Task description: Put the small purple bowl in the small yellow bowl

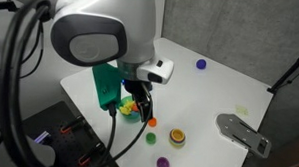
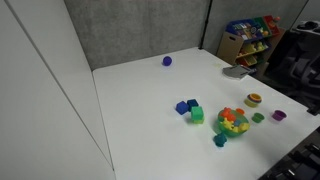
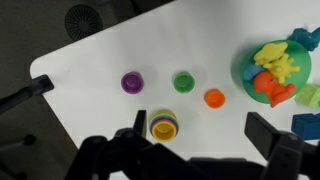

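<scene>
The small purple bowl (image 3: 132,82) stands alone on the white table, also seen in both exterior views (image 1: 164,162) (image 2: 279,115). The small yellow bowl (image 3: 163,124), with coloured bands round its side, stands apart from it, close to my left finger in the wrist view; it also shows in both exterior views (image 1: 177,137) (image 2: 253,100). My gripper (image 3: 200,135) is open and empty, hovering above the table (image 1: 140,105) beside the heaped toys. The purple bowl lies beyond the yellow one, away from my fingers.
A small green cup (image 3: 184,81) and an orange piece (image 3: 214,98) stand between the bowls and the heap of colourful toys (image 3: 275,70). A blue-purple ball (image 1: 201,64) lies far off. A green block (image 1: 107,87) sits beside the heap and a grey object (image 1: 243,132) near the table edge.
</scene>
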You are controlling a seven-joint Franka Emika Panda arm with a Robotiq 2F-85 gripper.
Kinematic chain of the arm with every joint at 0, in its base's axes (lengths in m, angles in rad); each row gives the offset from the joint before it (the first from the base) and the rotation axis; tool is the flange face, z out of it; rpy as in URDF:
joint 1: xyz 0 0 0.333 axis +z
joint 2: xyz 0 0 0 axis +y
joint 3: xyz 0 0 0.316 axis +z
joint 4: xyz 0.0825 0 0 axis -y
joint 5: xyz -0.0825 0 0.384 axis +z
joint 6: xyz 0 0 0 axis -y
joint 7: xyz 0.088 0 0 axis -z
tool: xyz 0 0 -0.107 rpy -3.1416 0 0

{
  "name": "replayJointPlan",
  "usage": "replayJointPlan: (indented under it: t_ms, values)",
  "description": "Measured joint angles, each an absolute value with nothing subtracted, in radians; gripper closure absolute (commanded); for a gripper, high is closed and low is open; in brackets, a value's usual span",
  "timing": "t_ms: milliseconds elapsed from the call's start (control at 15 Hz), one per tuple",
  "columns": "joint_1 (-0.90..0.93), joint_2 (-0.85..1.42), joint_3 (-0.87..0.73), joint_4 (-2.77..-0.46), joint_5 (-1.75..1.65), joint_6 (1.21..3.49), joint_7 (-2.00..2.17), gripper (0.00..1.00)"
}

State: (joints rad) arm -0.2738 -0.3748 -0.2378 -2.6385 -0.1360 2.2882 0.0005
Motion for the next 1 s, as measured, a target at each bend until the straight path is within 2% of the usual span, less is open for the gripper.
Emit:
replayJointPlan:
  t_ms: [467,1000]
  values:
    - [-0.305,-0.12,-0.333,-2.566,-0.129,2.478,-0.065,0.0]
    - [-0.335,0.215,-0.342,-2.473,-0.032,2.651,-0.16,0.0]
